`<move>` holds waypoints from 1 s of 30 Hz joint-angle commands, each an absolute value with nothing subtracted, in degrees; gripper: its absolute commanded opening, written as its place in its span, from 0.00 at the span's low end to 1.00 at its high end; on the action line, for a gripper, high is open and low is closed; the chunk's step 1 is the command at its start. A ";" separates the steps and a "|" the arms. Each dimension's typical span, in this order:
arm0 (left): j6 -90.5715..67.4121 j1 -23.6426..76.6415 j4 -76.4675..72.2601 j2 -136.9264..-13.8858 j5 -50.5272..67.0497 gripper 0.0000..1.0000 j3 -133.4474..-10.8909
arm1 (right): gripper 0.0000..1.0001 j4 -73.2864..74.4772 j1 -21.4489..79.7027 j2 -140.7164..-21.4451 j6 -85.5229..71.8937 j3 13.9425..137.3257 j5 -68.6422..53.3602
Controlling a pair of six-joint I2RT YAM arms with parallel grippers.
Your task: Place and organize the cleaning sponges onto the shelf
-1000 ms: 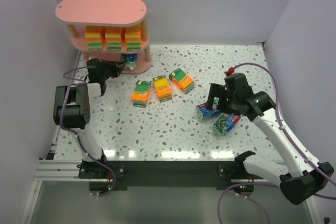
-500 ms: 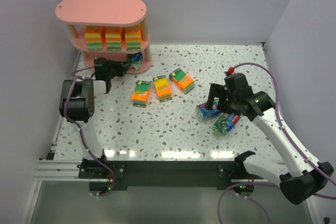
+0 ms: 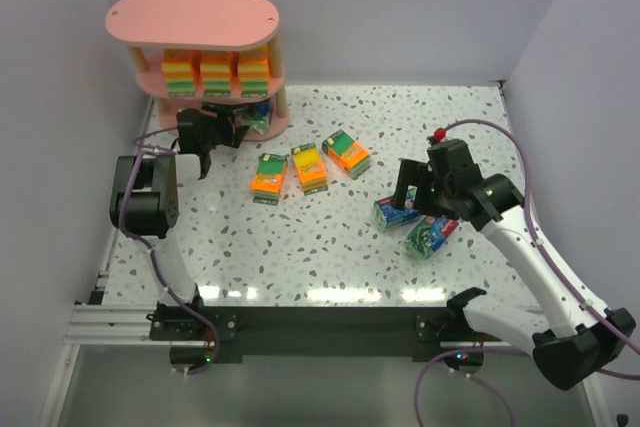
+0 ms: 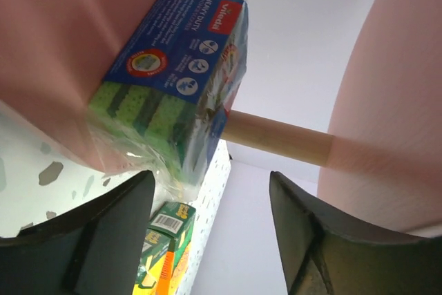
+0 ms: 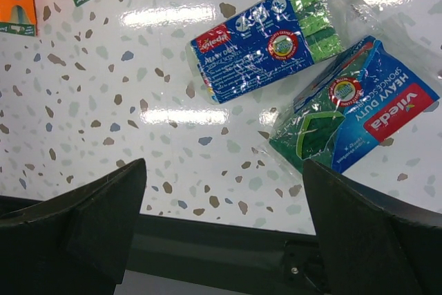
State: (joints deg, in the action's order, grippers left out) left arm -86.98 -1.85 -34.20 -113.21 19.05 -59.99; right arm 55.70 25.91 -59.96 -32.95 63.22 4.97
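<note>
The pink shelf (image 3: 192, 19) stands at the far left, with three orange cleaning sponges (image 3: 215, 72) on its middle tier. A blue-green pack (image 3: 257, 116) lies on the bottom tier. In the left wrist view this pack (image 4: 173, 81) rests against the pink board beside a wooden post (image 4: 276, 136). My left gripper (image 3: 226, 128) is open just in front of it, with nothing between its fingers (image 4: 103, 233). Three orange packs (image 3: 309, 166) lie mid-table. My right gripper (image 3: 410, 187) hangs open above two blue-green packs (image 5: 266, 36) (image 5: 352, 115).
The shelf's top board and the left part of its bottom tier carry nothing. White walls close in the table on the left, back and right. The table's dark front rail (image 5: 228, 253) runs beneath the right gripper.
My left gripper pushed toward the shelf's bottom tier with the blue-green pack, then opened and let it go there. The right arm has not moved.
</note>
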 commanded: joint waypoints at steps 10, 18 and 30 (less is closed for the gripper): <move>-84.03 -1.67 -34.99 -96.43 17.84 0.82 -49.49 | 0.99 55.02 25.75 -59.06 -31.38 62.93 6.23; -73.66 1.40 -20.14 -80.79 19.16 0.82 -44.13 | 0.99 52.92 23.30 -64.85 -31.73 62.40 8.18; -62.93 16.69 -2.64 -64.08 21.62 0.82 -36.93 | 0.99 44.29 22.24 -78.30 -38.21 64.68 2.72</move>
State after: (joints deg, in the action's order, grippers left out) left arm -66.74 14.76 -8.43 -67.51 20.71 -39.51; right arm 47.46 22.94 -75.68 -34.20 61.95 3.66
